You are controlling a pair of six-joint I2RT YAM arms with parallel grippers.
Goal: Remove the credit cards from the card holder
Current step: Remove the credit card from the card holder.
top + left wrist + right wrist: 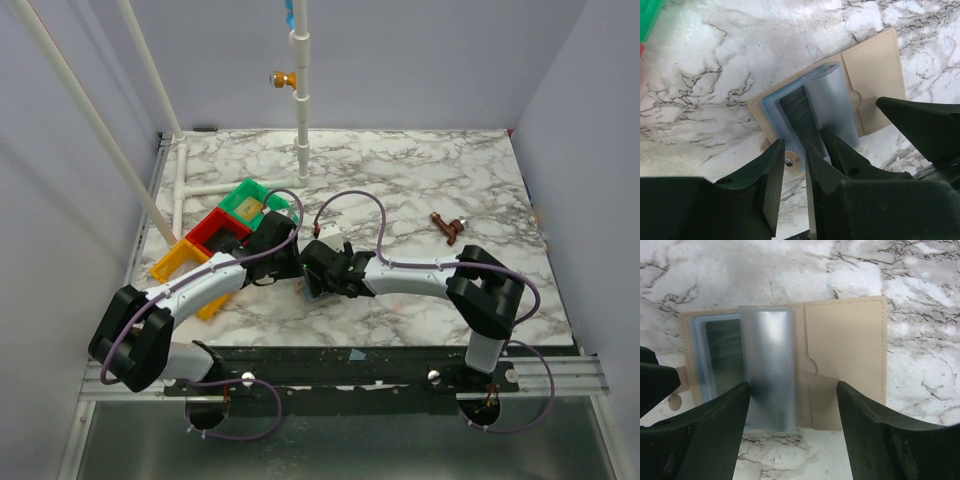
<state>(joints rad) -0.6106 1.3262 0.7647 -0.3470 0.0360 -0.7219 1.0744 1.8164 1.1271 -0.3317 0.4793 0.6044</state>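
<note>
The card holder [850,355] lies open on the marble, tan flaps spread and grey-blue sleeves [767,365] standing up from its spine. A dark card [722,355] shows inside one sleeve [797,117]. My right gripper [792,390] is open and straddles the holder's near edge, one finger against the raised sleeve. My left gripper [794,150] hovers at the holder's [875,75] snap-tab end. Its jaws stand a narrow gap apart with marble, the stud tab [789,162] and the sleeves' lower edge seen between them. From above, both grippers [298,268] [320,272] meet over the holder and hide most of it.
Green [250,200], red [215,232] and yellow [180,260] trays sit in a row at the left, close behind the left arm. A small brown object [447,227] lies at the right. A white pipe post [302,100] rises at the back.
</note>
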